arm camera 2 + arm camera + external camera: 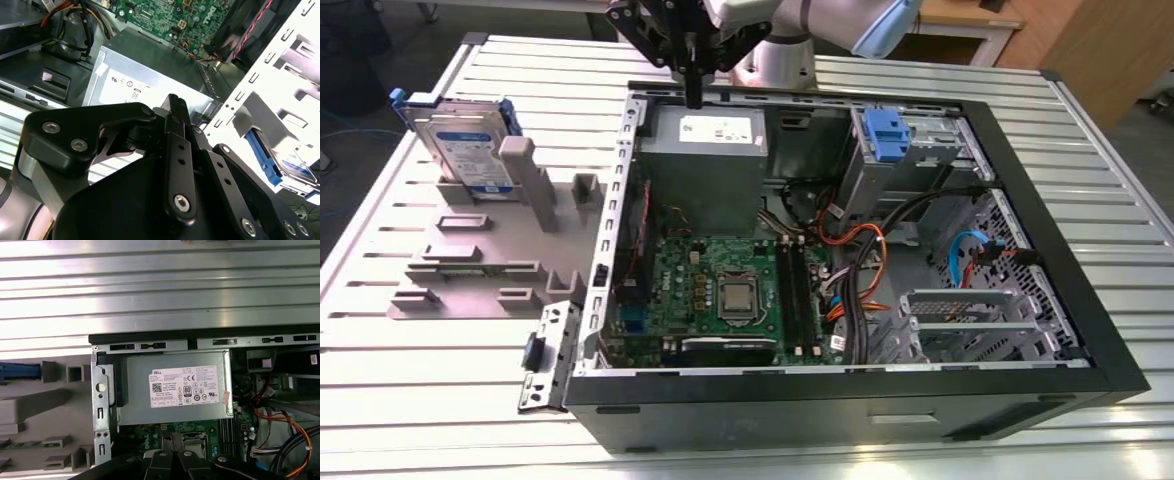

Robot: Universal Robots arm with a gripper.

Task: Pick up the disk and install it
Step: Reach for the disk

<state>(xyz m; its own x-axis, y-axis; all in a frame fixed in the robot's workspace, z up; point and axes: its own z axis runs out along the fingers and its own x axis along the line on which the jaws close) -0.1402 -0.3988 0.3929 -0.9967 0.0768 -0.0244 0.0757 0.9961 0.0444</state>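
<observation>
End effector (pixel 695 97) hangs over the grey power supply (pixel 704 150), fingers pressed together, gripping nothing. The disk (pixel 462 147) stands upright in its grey holder (pixel 480 270) at the exterior view's left (well apart from it). Best, I'd say: spread wide, come down square, and grip the flat faces.

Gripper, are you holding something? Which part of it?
Nothing. The gripper is shut and empty over the grey metal box; the disk stands in its grey holder.
</observation>
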